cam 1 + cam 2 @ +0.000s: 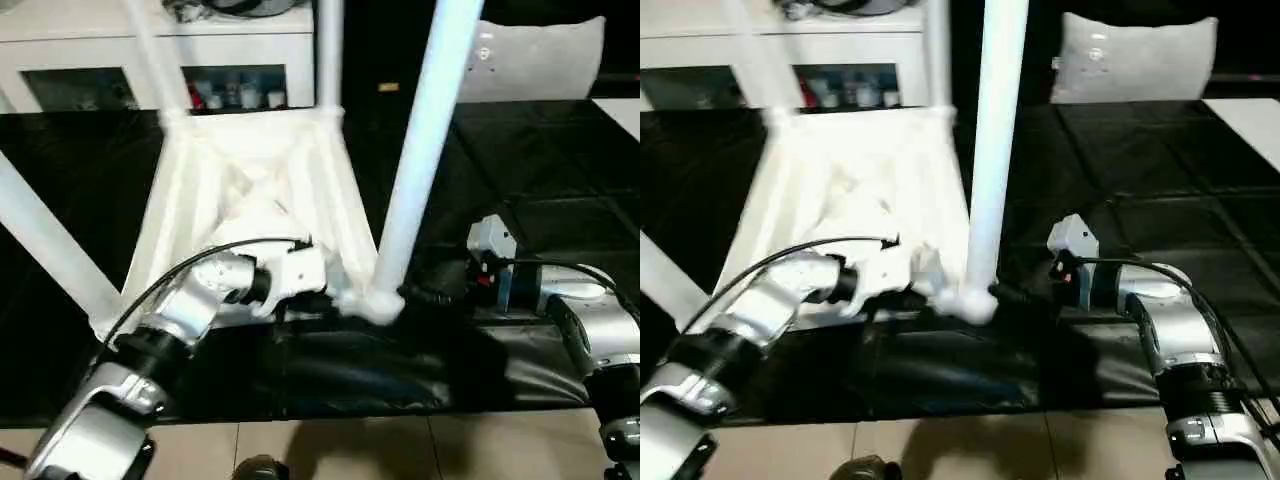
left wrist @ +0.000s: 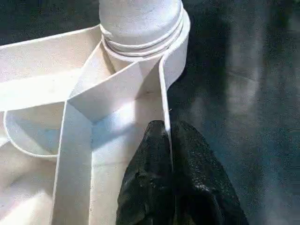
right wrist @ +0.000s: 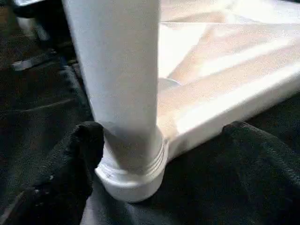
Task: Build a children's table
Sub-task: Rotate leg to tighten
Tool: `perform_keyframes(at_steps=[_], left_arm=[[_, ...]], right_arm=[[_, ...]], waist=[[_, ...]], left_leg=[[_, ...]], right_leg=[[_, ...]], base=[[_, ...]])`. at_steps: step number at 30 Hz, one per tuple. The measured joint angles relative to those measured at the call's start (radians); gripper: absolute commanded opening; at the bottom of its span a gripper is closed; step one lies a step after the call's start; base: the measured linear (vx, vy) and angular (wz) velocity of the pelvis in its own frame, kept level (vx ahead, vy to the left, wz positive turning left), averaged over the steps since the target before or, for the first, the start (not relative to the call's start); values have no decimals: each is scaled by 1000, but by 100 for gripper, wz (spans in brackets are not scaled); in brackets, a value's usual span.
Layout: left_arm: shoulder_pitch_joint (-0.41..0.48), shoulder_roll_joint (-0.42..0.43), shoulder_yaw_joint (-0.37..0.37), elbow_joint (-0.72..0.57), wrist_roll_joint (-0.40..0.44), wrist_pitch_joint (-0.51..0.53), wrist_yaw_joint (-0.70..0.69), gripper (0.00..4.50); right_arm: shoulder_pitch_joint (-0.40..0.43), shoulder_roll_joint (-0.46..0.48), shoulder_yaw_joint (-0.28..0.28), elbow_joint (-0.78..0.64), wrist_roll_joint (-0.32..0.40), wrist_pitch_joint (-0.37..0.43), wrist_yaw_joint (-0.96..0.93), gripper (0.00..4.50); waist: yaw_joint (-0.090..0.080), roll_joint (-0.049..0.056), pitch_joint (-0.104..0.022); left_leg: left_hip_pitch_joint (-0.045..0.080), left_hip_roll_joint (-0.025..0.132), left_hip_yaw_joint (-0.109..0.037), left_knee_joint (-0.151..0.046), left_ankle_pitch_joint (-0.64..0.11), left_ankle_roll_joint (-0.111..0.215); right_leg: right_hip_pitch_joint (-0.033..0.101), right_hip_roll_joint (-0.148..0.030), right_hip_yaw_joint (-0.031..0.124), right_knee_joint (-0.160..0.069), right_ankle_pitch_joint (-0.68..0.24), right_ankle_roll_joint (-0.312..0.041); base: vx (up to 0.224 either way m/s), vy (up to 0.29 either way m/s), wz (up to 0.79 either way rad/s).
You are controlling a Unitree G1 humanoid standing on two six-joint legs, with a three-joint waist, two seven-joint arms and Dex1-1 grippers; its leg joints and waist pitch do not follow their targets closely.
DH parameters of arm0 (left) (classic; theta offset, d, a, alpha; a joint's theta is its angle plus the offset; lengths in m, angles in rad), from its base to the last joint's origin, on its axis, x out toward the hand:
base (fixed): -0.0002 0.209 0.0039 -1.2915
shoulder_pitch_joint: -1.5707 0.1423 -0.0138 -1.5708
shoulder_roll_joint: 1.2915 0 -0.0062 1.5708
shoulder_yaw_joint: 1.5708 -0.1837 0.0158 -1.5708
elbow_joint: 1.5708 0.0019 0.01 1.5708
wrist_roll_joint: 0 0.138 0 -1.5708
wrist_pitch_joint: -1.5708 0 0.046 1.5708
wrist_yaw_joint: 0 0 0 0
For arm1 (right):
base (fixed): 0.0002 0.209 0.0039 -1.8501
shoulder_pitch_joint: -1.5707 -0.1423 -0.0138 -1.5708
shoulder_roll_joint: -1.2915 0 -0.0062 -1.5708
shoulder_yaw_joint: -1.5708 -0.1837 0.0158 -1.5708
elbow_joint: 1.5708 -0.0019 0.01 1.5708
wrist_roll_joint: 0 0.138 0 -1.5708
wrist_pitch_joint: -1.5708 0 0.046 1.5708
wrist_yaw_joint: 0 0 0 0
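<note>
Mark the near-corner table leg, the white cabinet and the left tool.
near-corner table leg (image 1: 425, 130), left eye view, mid-shaft of the tube.
white cabinet (image 1: 80, 48), left eye view, its front top rail.
left tool (image 2: 171, 187), left wrist view, where its black fingertips pinch the table's rim.

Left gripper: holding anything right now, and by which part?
Yes. The left gripper is pinched on the thin side rim of the upside-down table, just beside the near corner socket with a leg in it.

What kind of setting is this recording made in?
Probably an indoor room set up as a work area: black mats cover a work table, beige floor tiles show below their near edge, and a white cabinet with glass compartments stands behind the upturned children's table.
</note>
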Motion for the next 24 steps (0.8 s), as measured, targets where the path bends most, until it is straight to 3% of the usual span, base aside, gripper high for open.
perform_keyframes(at_steps=[14,24], left_arm=[[0,7,-21,-8,-10,-29,-78,0],[0,6,-22,-9,-12,-29,-89,0]], right_arm=[[0,5,71,-19,24,35,137,303],[3,11,83,-33,27,55,150,220]], waist=[[13,0,0],[15,0,0]], left_leg=[[1,0,1,1,0,0],[0,0,1,1,0,0]], right_leg=[[0,0,0,1,0,0],[0,0,0,1,0,0]], base=[[0,0,0],[0,0,0]])
